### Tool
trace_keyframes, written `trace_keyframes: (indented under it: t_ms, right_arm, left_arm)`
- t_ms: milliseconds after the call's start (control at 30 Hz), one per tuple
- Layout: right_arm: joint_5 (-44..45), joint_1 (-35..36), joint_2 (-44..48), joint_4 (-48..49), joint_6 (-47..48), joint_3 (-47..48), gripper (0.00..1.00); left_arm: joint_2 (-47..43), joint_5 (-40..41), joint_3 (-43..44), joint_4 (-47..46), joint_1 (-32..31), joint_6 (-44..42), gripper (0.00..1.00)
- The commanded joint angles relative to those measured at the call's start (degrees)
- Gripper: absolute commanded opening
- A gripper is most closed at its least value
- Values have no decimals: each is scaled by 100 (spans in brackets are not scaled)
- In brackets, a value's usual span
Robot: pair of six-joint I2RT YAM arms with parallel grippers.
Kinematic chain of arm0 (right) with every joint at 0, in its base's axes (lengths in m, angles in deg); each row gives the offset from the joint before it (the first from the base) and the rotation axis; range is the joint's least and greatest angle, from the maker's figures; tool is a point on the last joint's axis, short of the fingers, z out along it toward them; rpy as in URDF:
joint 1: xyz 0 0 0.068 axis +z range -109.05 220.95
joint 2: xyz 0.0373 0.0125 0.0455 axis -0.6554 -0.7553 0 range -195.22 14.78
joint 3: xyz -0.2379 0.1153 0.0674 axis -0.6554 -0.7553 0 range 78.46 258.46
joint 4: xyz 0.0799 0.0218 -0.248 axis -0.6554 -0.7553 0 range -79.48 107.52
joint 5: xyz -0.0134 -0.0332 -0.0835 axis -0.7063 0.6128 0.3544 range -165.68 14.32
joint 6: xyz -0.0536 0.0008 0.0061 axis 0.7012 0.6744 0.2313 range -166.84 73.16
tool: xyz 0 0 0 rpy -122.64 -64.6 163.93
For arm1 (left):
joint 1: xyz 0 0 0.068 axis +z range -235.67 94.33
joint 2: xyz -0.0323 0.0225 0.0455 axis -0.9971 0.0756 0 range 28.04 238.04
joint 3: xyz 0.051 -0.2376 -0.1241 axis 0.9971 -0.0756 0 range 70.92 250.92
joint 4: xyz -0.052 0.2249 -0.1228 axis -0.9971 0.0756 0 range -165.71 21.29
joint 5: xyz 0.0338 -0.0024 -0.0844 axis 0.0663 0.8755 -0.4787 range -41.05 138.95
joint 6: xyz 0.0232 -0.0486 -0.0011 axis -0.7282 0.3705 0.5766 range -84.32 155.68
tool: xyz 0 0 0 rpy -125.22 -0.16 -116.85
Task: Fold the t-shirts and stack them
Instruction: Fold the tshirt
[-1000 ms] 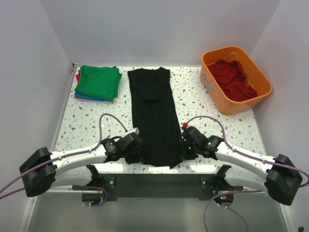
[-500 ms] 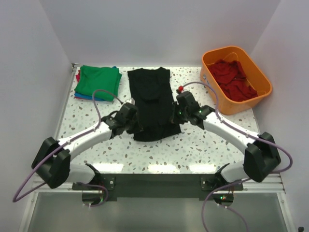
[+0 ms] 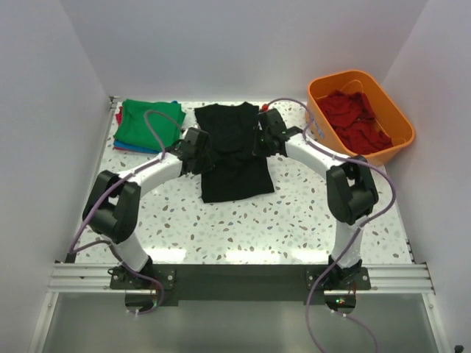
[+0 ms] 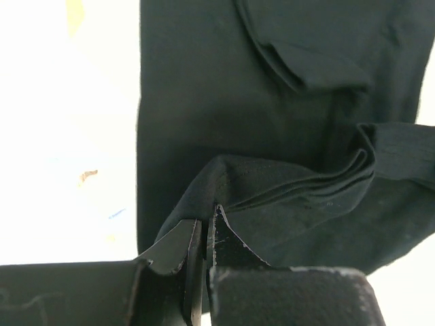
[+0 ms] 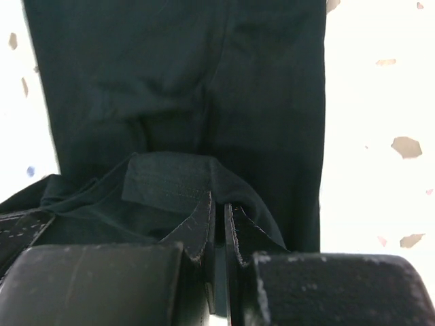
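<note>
The black t-shirt lies at the middle back of the table, its lower half doubled over towards the collar. My left gripper is shut on a pinched fold of its left hem edge, seen close up in the left wrist view over the black cloth. At the shirt's right edge my right gripper is shut on the other hem corner, with black cloth spread beyond it. A folded green t-shirt tops a stack at the back left, with blue and red edges showing under it.
An orange tub stands at the back right with crumpled red cloth inside. White walls close in the table on the left, back and right. Both arms reach far across the speckled tabletop.
Both grippers carried the black t-shirt's bottom hem from the near edge up towards the collar, so the long shirt now lies doubled and about half as long.
</note>
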Motion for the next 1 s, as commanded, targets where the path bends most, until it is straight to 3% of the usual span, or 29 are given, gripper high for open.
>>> trace_keyframes:
  t_ms: [0, 33, 100, 133, 167, 233, 267, 333, 467, 600, 667, 833, 967]
  right_arm:
    - [-31, -128, -415, -125, 194, 552, 2]
    - [-74, -164, -513, -64, 203, 623, 4]
    - [-92, -234, -672, -168, 194, 912, 12]
    - [-58, -252, -759, -265, 194, 1001, 16]
    - [-5, -260, -778, -327, 203, 1080, 35]
    - [-57, -269, -691, -363, 290, 1204, 57]
    - [-83, -269, -612, -363, 325, 1195, 80]
    - [-92, -261, -436, -284, 335, 985, 99]
    - [-189, -269, 353, -143, 256, 204, 99]
    - [-566, -269, 1137, 662, -16, -1331, 98]
    - [-602, -269, 1261, 867, 61, -1590, 98]
    - [-603, -269, 867, 656, 957, -1100, 94]
    - [-462, -278, 235, 517, 2169, -302, 89]
  left_arm:
    - [230, 171, 401, -97, 147, -193, 0]
    - [309, 242, 436, -114, 165, -193, 0]
    - [388, 391, 638, -141, 226, -298, 15]
    - [502, 435, 735, -28, 235, -324, 28]
    - [555, 444, 962, 43, 253, -438, 65]
    - [547, 444, 1078, 140, 253, -553, 89]
    - [486, 418, 1035, 114, 253, -597, 100]
    - [171, 392, 895, 62, 253, -711, 100]
    - [-577, 234, 36, -71, 235, -747, 100]
    - [-1315, -65, -1115, -210, 165, -536, 100]
    - [-1430, -22, -1362, -264, 165, -413, 100]
    - [-1282, 171, -1383, -421, 183, -474, 100]
    - [-747, 225, -919, -580, 393, -632, 97]
